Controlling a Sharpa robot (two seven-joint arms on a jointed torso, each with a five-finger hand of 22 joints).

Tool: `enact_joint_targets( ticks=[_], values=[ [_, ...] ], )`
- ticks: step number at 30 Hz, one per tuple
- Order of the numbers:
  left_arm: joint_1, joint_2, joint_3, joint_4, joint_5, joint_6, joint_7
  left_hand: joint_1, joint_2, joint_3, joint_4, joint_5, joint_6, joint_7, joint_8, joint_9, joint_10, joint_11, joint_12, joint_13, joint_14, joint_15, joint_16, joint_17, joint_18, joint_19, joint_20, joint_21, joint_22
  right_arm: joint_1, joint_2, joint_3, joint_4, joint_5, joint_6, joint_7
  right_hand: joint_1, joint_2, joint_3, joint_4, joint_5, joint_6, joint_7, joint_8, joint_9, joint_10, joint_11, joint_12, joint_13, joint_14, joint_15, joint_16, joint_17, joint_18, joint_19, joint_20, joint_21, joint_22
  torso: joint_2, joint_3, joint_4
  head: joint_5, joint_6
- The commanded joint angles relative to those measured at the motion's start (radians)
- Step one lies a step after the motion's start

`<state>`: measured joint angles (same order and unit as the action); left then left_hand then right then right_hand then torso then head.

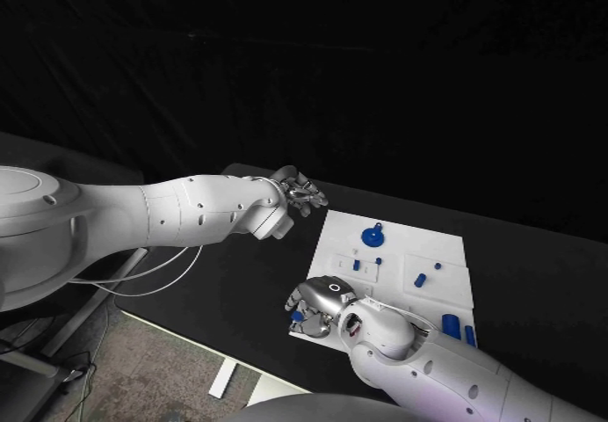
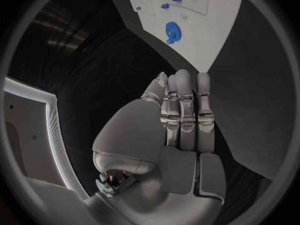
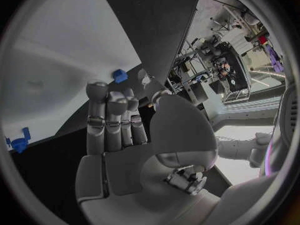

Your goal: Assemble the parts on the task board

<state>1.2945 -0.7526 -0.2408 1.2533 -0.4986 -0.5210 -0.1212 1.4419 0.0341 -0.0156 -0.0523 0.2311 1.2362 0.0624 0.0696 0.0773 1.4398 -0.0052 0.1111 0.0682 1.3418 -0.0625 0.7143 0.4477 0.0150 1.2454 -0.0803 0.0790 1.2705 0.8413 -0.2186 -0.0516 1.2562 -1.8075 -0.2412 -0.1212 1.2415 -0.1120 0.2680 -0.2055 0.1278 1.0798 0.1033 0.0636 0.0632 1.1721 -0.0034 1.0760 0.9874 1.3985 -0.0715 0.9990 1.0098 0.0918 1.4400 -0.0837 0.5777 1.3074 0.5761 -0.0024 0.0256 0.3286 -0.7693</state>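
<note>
The white task board [image 1: 446,253] lies in the middle of the black table. A round blue part [image 1: 372,236] stands near its far edge, and small blue parts [image 1: 419,280] are scattered across it. My left hand [image 1: 299,192] hovers off the board's far left corner with its fingers [image 2: 186,110] straight and side by side, holding nothing. The round blue part [image 2: 173,31] lies beyond those fingertips. My right hand [image 1: 317,308] is over the board's near left corner, fingers [image 3: 112,120] stretched out and empty. A small blue part [image 3: 120,76] sits at the board's edge just past them.
Two more blue parts [image 1: 451,325] lie at the board's near right edge. Another blue piece [image 3: 19,142] sits at the board's rim in the right wrist view. Black table [image 1: 545,272] surrounds the board on all sides.
</note>
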Motion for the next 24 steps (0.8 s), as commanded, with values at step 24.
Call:
enact_joint_targets(
  ticks=[24],
  values=[
    [0.004,0.003,0.001,0.0,0.02,0.017,0.008,-0.01,-0.001,0.01,0.009,0.003,-0.011,0.002,-0.005,0.002,-0.008,0.001,0.004,0.0,0.004,0.003,-0.008,0.004,0.002,0.004,0.0,-0.007,0.001,-0.009,-0.007,-0.001,-0.012,-0.067,0.014,-0.045,-0.021,-0.001,0.129,-0.021,0.067,0.002,-0.002,-0.002,-0.001,0.004,0.001,0.008,0.003,0.007,0.003,0.014,0.01,0.006,0.005,-0.003,0.011,0.06,0.0,0.0,-0.0015,-0.001,-0.008]
  ],
)
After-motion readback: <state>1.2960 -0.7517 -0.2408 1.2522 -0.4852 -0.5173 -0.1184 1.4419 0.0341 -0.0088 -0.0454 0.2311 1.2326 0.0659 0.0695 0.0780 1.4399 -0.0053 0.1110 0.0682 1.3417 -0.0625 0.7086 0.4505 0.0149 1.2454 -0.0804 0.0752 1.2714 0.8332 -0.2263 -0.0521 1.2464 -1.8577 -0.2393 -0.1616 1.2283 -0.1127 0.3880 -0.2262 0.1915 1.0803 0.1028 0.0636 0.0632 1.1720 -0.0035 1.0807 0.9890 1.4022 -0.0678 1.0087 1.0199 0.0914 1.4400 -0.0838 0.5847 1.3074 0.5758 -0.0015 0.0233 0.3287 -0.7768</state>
